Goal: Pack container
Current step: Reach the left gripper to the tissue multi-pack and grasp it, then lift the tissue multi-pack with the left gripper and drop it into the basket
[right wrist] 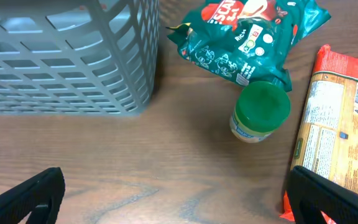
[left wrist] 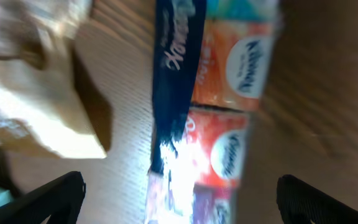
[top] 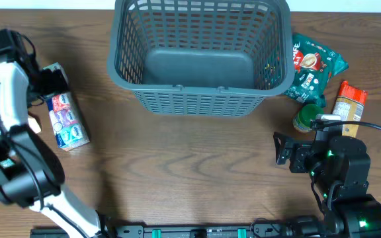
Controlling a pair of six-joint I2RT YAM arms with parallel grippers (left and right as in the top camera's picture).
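Note:
The container (top: 200, 53) is a large grey slotted basket at the back middle of the table, with nothing in it; its corner (right wrist: 67, 62) fills the upper left of the right wrist view. A multicoloured tissue pack (top: 66, 122) lies at the left. My left gripper (top: 50, 84) hovers over its far end, open, with the pack (left wrist: 222, 124) lying between the spread fingers (left wrist: 61, 193) and nothing gripped. My right gripper (top: 288, 147) stands open over bare wood (right wrist: 179, 193), a little short of a green-lidded jar (right wrist: 261, 112).
A green snack bag (top: 313, 66) lies right of the basket. The jar (top: 306, 118) and a long orange packet (top: 349, 102) lie below it. A blurred pale object (left wrist: 36, 106) sits left of the tissue pack.

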